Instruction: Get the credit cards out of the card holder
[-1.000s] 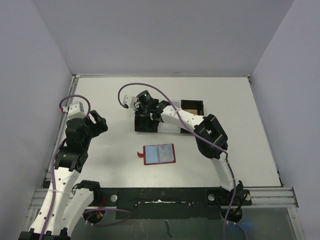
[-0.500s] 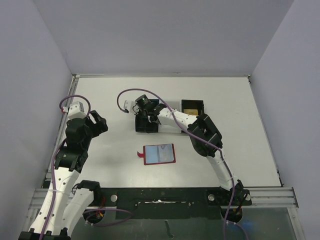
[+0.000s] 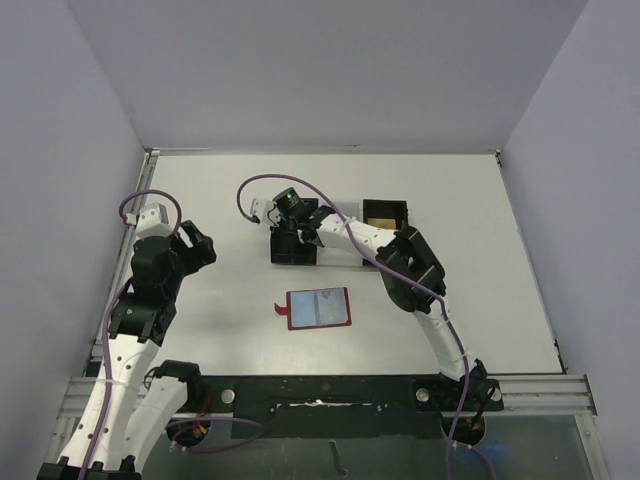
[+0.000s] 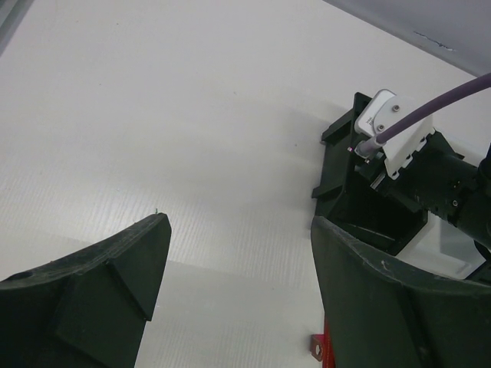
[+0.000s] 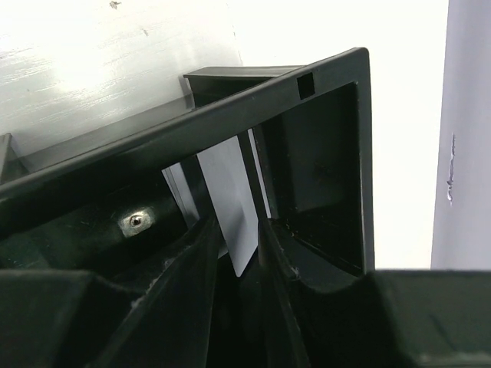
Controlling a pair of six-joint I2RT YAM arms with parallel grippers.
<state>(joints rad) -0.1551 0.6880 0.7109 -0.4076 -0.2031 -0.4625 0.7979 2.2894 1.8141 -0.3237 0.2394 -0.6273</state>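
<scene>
At the middle of the top view, flat and open on the white surface [image 3: 480, 250]: small red bifold card holder [image 3: 318, 309], blue-grey lining up, red tab at its left edge. Above it, right claw [image 5: 238, 226] down inside a black open-topped plastic bin [image 5: 330, 84], parted only a little, with a pale grey-white plastic credit card [image 5: 226, 180] upright between the fingers and a thin dark gap on its right. Right of that, a gold card [image 3: 381, 216] in another black compartment. At left, left claw [image 4: 239, 226] spread wide, holding nothing.
</scene>
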